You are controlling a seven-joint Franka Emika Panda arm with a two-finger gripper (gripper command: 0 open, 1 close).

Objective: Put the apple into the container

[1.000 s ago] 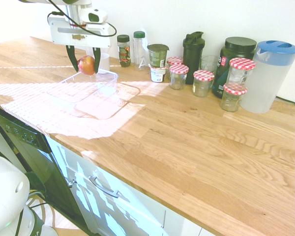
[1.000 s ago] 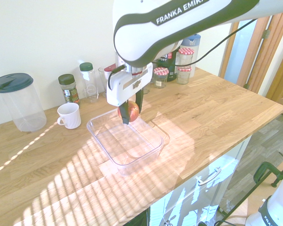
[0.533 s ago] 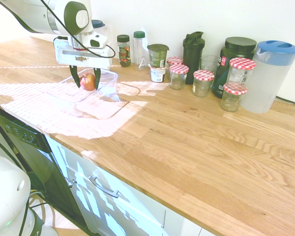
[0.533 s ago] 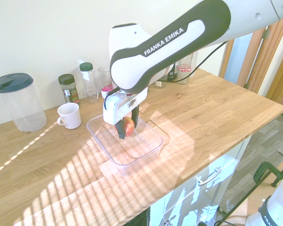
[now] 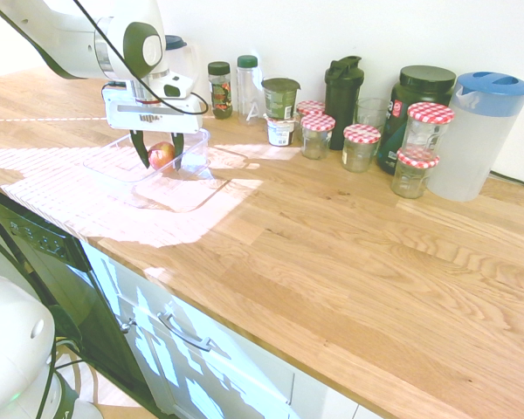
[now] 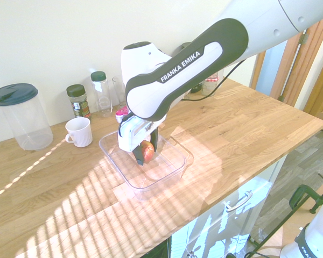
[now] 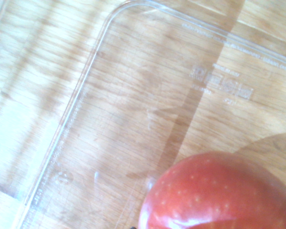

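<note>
Sunlit oak-plank kitchen surface (image 5: 349,253) carries a shallow clear plastic rectangular container (image 5: 122,166) near the wall. Inside its walls hangs the small round red-orange apple (image 5: 162,154), clamped between the two dark fingers (image 5: 141,148) of the white arm's gripper (image 6: 144,155), which points straight down.

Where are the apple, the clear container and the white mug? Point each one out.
apple (image 6: 147,151), second exterior view, its red side between the fingers.
container (image 6: 169,171), second exterior view, its near clear wall.
white mug (image 6: 79,131), second exterior view, its outer side.
</note>
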